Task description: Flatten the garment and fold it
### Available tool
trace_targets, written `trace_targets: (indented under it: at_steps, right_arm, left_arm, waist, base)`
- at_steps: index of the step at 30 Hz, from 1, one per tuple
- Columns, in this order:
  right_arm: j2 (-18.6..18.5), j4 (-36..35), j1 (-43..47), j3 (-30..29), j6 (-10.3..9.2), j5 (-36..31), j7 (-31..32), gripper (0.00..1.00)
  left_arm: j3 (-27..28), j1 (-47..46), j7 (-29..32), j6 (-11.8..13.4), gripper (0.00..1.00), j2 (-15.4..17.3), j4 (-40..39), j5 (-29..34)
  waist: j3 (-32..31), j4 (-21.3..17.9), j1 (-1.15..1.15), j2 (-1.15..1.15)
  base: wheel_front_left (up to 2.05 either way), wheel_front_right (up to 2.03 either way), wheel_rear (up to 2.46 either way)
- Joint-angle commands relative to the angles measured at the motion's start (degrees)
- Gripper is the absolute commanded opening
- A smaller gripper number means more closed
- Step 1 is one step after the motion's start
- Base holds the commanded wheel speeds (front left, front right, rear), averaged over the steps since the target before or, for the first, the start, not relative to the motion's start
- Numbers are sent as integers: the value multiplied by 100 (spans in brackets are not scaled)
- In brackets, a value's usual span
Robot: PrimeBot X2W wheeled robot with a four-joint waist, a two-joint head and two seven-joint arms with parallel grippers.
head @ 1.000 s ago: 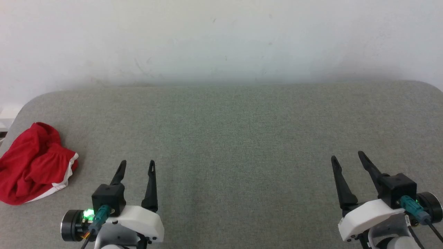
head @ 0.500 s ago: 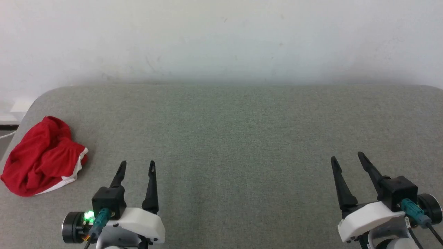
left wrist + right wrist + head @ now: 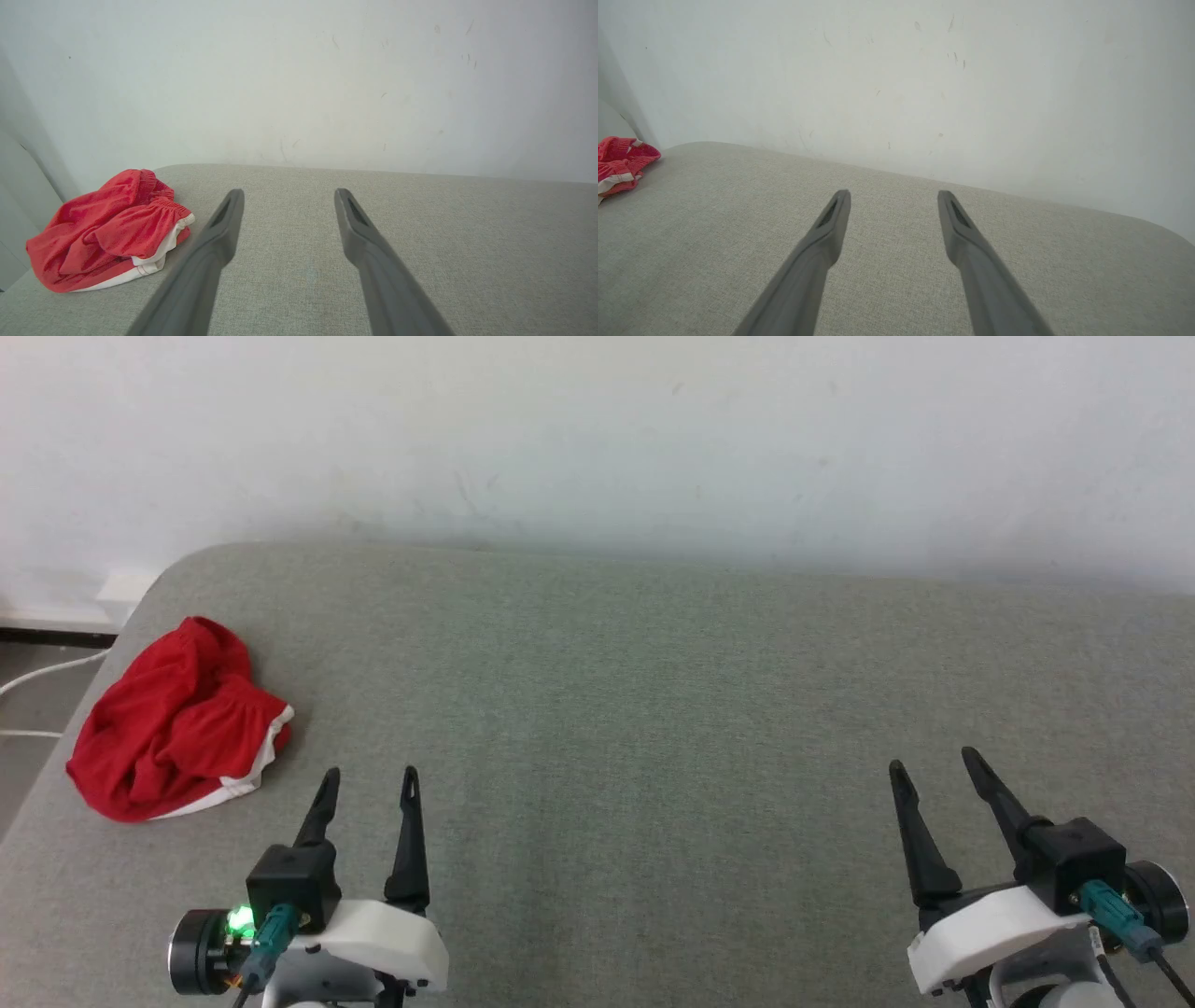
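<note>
**View swung left toward the crumpled shorts; both tools empty**

Over the last second the whole head view shifted. The rounded left corner of the grey fabric-covered surface (image 3: 653, 709) came further into the picture, and the bright red soft shorts with white trim (image 3: 177, 723) sat nearer the middle than before. This was the camera turning, not the garment moving, for the heap kept its shape and its place near that left corner. Both tools held their positions low in the view. For the task this read as the robot facing its work before a first reach. Nothing had yet been flattened or folded.

The left tool (image 3: 371, 773) hovered with its two dark fingers spread wide and nothing between them, near the shorts but apart from them. The right tool (image 3: 933, 759) was likewise spread and empty, well apart from the garment, far across the surface.

The shorts lay bunched, with the gathered waistband on top and one white hem band showing along the near edge.

As for containers, the pictures gave none to report. The shorts rested directly on the grey fabric.
</note>
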Motion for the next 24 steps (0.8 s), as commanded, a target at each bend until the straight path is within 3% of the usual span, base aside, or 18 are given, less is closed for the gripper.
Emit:
trace_targets:
  at_steps: [1, 24]
  right_arm:
    - [12, 27, 69, 11, -5, 37, -55, 100]
    - [16, 130, 157, 117, -7, 138, -319, 100]
  left_arm:
    - [-21, 84, -60, 31, 100, -6, -3, -28]
    - [-109, 186, -323, 95, 100, -8, -28, -47]
  waist:
    - [1, 121, 0, 0]
    - [-86, 964, 0, 0]
  base:
    - [0, 0, 0]
    - [0, 0, 0]
